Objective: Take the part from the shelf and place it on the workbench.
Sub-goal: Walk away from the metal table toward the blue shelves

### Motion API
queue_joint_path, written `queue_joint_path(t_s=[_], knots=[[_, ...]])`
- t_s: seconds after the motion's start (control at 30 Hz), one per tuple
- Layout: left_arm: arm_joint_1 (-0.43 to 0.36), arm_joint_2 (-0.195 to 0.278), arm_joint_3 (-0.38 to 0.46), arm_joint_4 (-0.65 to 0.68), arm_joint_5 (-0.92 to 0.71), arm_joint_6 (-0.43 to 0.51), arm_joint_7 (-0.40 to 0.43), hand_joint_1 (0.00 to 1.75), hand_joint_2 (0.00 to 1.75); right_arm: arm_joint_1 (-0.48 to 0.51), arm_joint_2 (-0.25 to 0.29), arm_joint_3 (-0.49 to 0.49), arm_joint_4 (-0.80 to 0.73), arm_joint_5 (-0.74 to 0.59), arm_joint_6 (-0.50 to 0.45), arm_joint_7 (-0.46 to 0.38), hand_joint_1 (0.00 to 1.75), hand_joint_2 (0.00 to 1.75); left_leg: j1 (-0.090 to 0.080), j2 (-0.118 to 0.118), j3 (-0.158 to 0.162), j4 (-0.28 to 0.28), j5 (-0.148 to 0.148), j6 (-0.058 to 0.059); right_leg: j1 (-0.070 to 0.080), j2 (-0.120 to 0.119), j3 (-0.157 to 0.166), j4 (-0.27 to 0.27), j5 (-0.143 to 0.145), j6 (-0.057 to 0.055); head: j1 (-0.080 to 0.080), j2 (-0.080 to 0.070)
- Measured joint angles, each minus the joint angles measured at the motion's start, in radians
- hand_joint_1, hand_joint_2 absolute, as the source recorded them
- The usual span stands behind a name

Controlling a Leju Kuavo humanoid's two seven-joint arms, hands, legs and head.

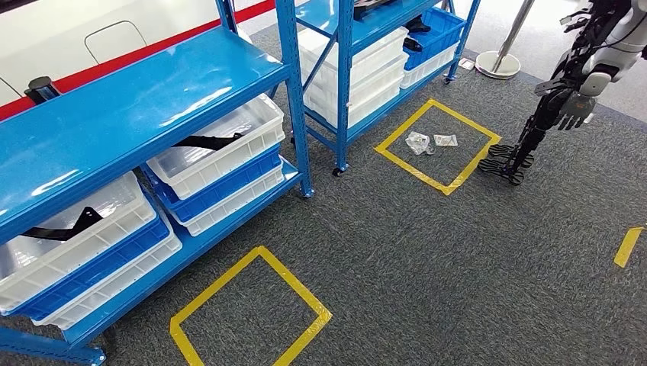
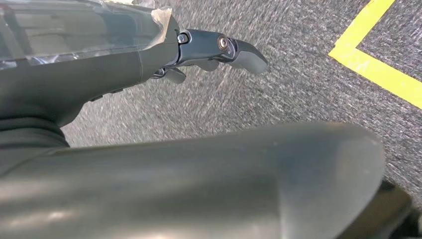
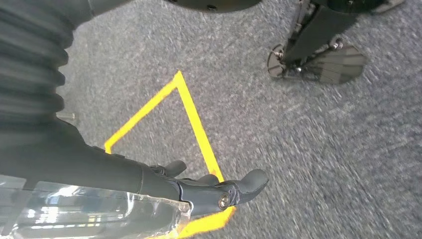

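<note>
black part point(image 1: 206, 140) in white bin point(image 1: 252, 126), blue shelf point(image 1: 114, 114)

Second robot point(image 1: 587, 69): upper body cut off at the head view's edge.
Bags on floor point(image 1: 429, 142): contents too small to tell.
Carpet point(image 2: 259, 94): blurred in both wrist views.
Left hand point(image 2: 219, 50): fingers mostly hidden.
Nearest bin point(image 1: 69, 244): cut off by the edge.

Left hand point(image 2: 219, 52): hanging at the arm's end above the carpet, fingers extended, hand open, nothing held. Right hand point(image 3: 219, 191): same hanging pose, fingers stretched forward, hand open, palm empty.
</note>
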Motion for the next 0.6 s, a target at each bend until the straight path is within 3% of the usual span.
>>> queue_joint_path(t_s=[0.13,0.17,0.2,0.27,0.3,0.33,0.6], knots=[[-0.001,0.000,0.000,0.000,-0.001,0.000,0.000,0.00,0.00,0.001,0.000,0.000,0.000,-0.001,0.000,0.000,0.00,0.00,0.001,0.006,-0.008,0.017,-0.010,-0.001,0.001,-0.002,0.000,0.000,0.000,-0.001,-0.001,0.000],[-0.001,0.000,0.000,0.000,-0.003,0.000,0.000,0.00,0.00,0.003,0.000,-0.001,0.000,-0.002,0.000,-0.001,0.00,0.00,0.001,0.010,-0.032,0.068,-0.033,-0.002,0.003,-0.008,0.000,0.000,-0.001,-0.002,-0.001,0.000],[-0.001,0.000,0.000,0.000,-0.006,0.000,0.000,0.00,0.00,0.005,0.000,-0.002,0.000,-0.003,0.000,-0.002,0.00,0.00,0.002,0.015,-0.041,0.093,-0.034,-0.001,0.006,-0.017,0.000,0.000,-0.002,-0.004,-0.001,0.000],[-0.003,0.000,0.000,0.000,-0.011,-0.001,-0.001,0.00,0.00,0.007,0.000,-0.005,0.000,-0.006,0.000,-0.004,0.00,0.00,-0.001,0.030,-0.012,0.046,-0.009,0.007,0.019,-0.035,0.001,0.003,-0.008,-0.002,0.000,0.000],[-0.003,0.000,0.000,0.000,-0.012,-0.001,-0.001,0.00,0.00,0.006,0.000,-0.005,0.000,-0.006,0.000,-0.005,0.00,0.00,-0.004,0.033,0.026,-0.026,0.025,0.011,0.024,-0.039,0.000,0.004,-0.010,-0.001,0.000,0.000],[-0.003,0.000,0.000,0.000,-0.012,-0.001,-0.001,0.00,0.00,0.006,-0.001,-0.005,0.000,-0.006,0.000,-0.005,0.00,0.00,-0.007,0.035,0.049,-0.071,0.037,0.013,0.028,-0.040,-0.002,0.005,-0.013,0.001,0.001,0.000],[-0.003,0.000,0.000,0.000,-0.022,-0.011,-0.008,0.00,0.00,0.008,-0.001,-0.008,0.000,-0.014,-0.003,-0.010,0.00,0.00,-0.019,0.030,0.048,-0.071,0.036,0.023,0.022,-0.043,-0.001,-0.006,-0.009,0.010,0.002,0.000]])
